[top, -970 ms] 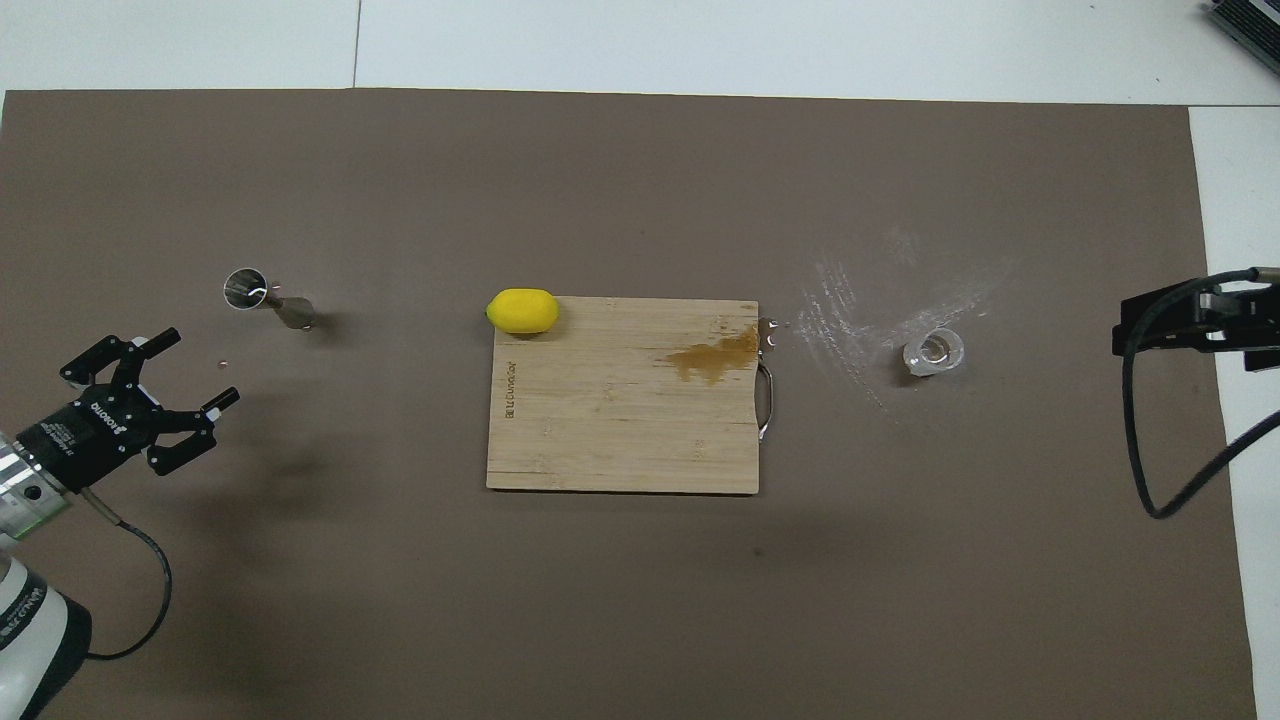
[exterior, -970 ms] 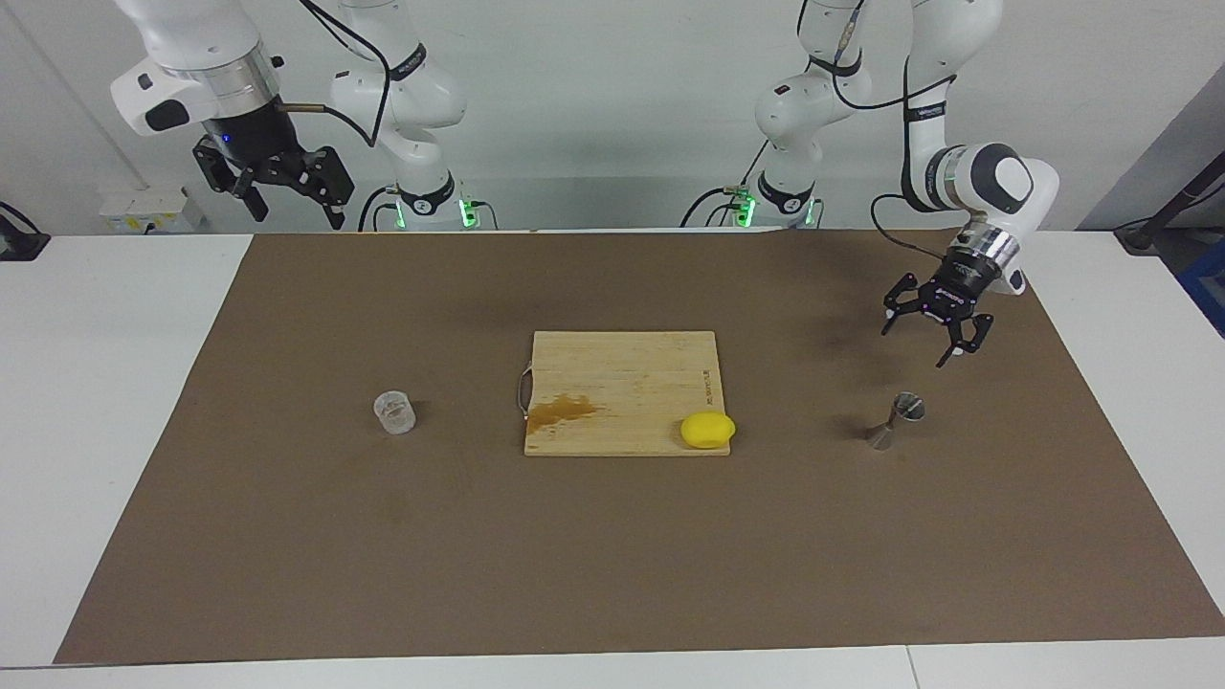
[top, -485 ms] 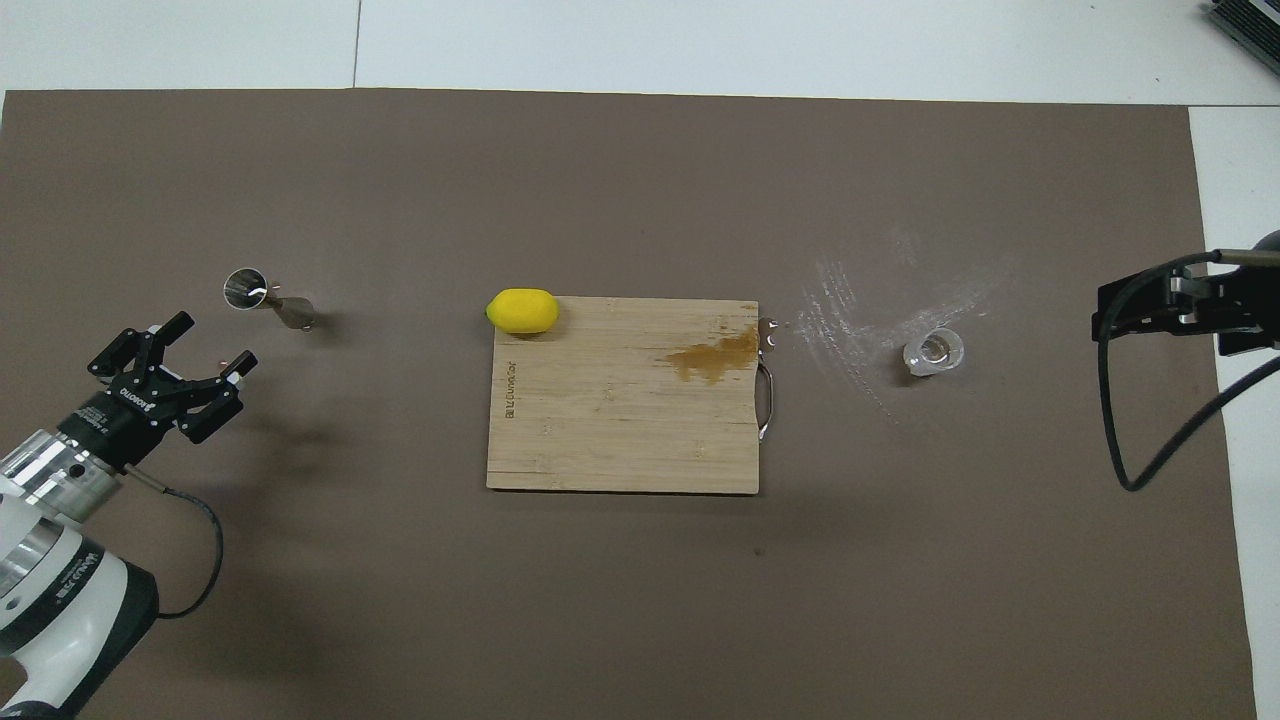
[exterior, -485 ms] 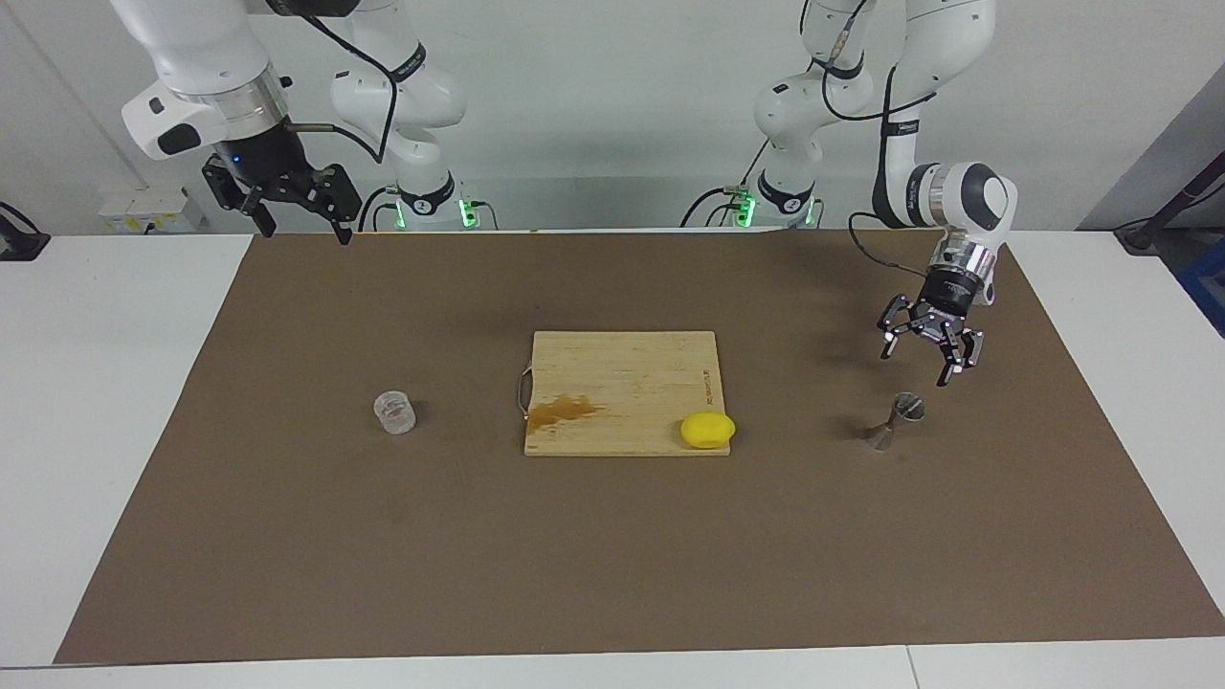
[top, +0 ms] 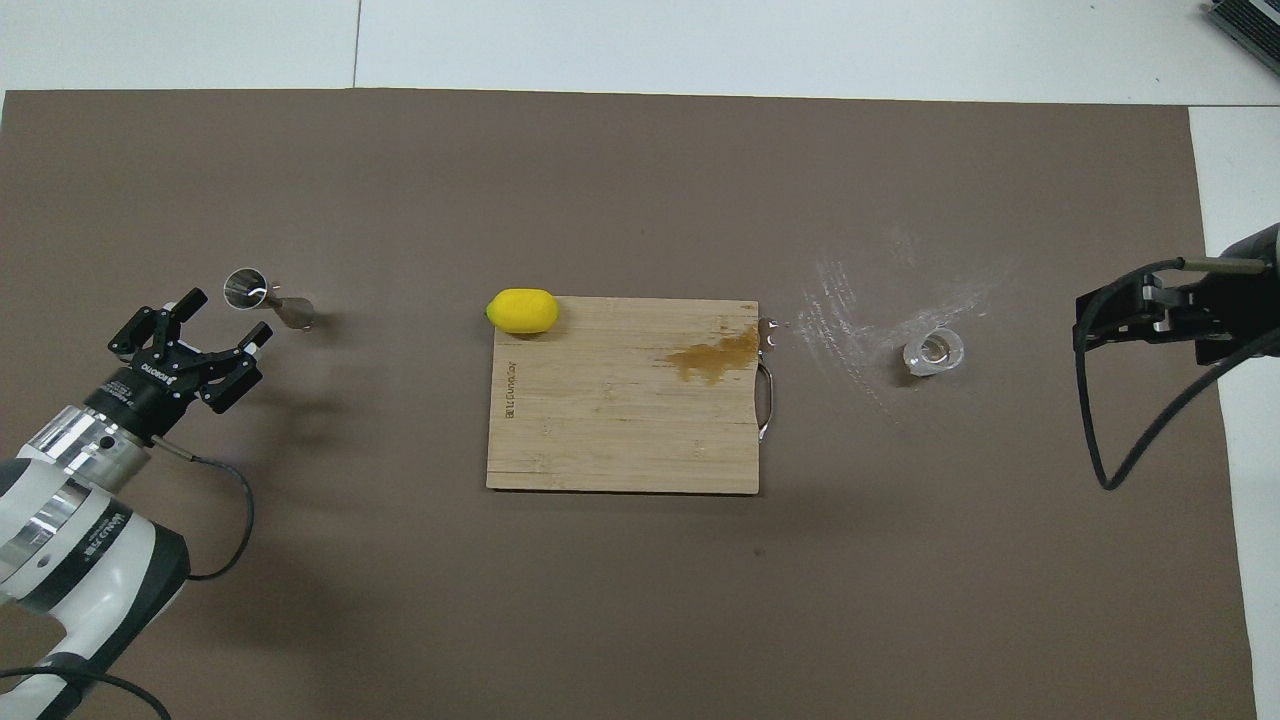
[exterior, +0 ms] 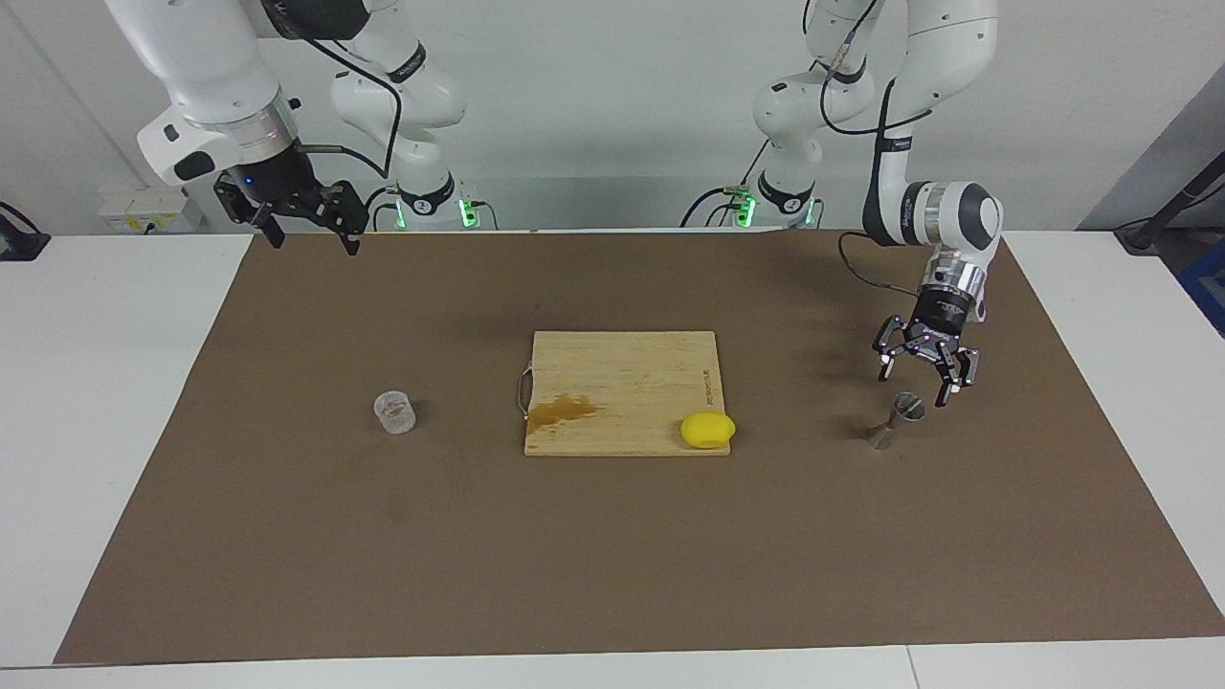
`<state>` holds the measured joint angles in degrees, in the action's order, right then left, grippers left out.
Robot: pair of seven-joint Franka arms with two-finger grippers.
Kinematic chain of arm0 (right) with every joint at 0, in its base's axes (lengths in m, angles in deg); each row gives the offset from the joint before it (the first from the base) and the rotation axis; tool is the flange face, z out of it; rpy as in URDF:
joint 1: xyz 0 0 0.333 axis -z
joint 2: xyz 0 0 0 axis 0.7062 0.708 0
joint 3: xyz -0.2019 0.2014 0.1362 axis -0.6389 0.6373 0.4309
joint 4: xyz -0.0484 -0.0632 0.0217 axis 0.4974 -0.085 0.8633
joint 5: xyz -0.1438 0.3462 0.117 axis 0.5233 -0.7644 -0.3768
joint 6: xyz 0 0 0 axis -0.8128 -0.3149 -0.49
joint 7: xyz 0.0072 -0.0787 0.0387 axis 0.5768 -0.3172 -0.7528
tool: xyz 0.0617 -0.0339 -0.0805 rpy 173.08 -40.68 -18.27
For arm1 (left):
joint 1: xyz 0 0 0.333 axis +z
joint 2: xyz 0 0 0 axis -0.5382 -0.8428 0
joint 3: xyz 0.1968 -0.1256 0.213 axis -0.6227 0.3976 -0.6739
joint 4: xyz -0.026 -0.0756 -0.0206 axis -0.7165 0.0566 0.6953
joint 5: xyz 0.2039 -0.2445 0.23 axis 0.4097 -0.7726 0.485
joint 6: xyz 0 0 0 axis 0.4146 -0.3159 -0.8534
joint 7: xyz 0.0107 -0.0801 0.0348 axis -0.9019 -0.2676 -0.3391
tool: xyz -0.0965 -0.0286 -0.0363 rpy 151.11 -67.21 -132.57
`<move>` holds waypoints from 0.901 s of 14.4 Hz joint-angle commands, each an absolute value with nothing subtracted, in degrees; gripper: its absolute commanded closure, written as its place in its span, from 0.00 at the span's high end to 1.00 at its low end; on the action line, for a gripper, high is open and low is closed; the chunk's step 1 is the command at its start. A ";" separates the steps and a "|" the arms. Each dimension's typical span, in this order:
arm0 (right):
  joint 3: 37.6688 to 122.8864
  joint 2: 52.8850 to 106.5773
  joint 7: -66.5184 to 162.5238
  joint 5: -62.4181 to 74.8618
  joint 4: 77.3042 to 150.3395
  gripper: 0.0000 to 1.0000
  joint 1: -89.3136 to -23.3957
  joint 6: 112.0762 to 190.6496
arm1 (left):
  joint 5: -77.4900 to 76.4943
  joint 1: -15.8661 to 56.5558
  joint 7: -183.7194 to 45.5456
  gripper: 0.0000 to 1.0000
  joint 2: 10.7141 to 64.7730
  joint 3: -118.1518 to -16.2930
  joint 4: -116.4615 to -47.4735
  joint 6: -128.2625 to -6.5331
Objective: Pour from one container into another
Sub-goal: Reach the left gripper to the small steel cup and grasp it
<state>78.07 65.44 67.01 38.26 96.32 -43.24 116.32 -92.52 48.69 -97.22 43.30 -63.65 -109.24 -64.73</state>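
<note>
Over the last second the left gripper point(exterior: 924, 377) has come down and in from the left arm's end of the bench, and now hangs just short of the metal jigger point(exterior: 896, 421), its fingers spread wide and holding nothing. The right gripper point(exterior: 308, 226) has also dropped lower, but it is up over the edge of the brown mat point(exterior: 287, 536) at the robots' end, well apart from the clear cup point(exterior: 394, 412), with its fingers apart and empty too.

This reads as the reach stage: neither vessel is grasped, so no pouring can have begun. The left arm looks about to take the jigger, while the right has a long way to go to the cup.

The jigger stands upright on the mat toward the left arm's end; whether anything is in its upper cone I cannot tell. The cup stands upright toward the right arm's end, and its contents, if any, are not clear. Between them lies a wooden cutting board point(exterior: 627, 368) with a brown wet stain point(exterior: 563, 410) and a lemon point(exterior: 707, 430) at its corner
</note>
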 commanded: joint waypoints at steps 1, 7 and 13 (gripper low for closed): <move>78.44 62.55 66.90 37.87 100.50 1.00 -42.82 117.70 | -96.03 46.80 -95.22 1.00 41.12 -63.83 -106.63 -66.91; 78.44 60.35 67.25 37.87 104.37 1.00 -42.82 120.68 | -97.09 45.83 -93.73 0.95 40.77 -63.75 -105.84 -67.62; 78.44 60.35 67.25 37.60 104.38 1.00 -42.73 120.60 | -97.00 46.01 -92.84 0.82 40.86 -63.83 -105.92 -67.71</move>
